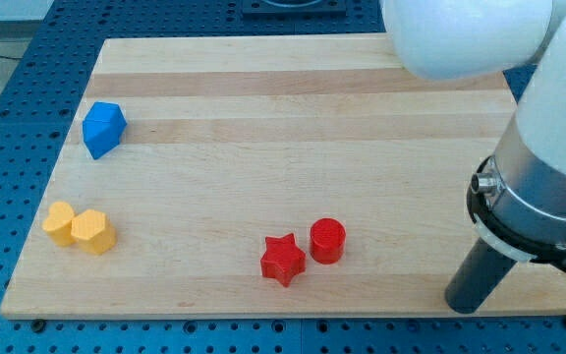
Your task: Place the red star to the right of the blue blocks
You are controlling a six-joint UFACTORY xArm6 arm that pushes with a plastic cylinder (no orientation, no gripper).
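The red star (283, 260) lies near the board's bottom edge, about at the middle. A red cylinder (327, 240) sits just to its right, touching or nearly touching it. One blue block (103, 129) with slanted faces lies at the view's left, in the upper half of the board. My tip (463, 305) is at the bottom right of the board, well to the right of the red cylinder and apart from all the blocks.
A yellow heart (59, 223) and a yellow hexagon (93, 232) sit side by side at the bottom left. The wooden board (293, 108) rests on a blue perforated table (18, 88). The white arm (519, 59) covers the top right corner.
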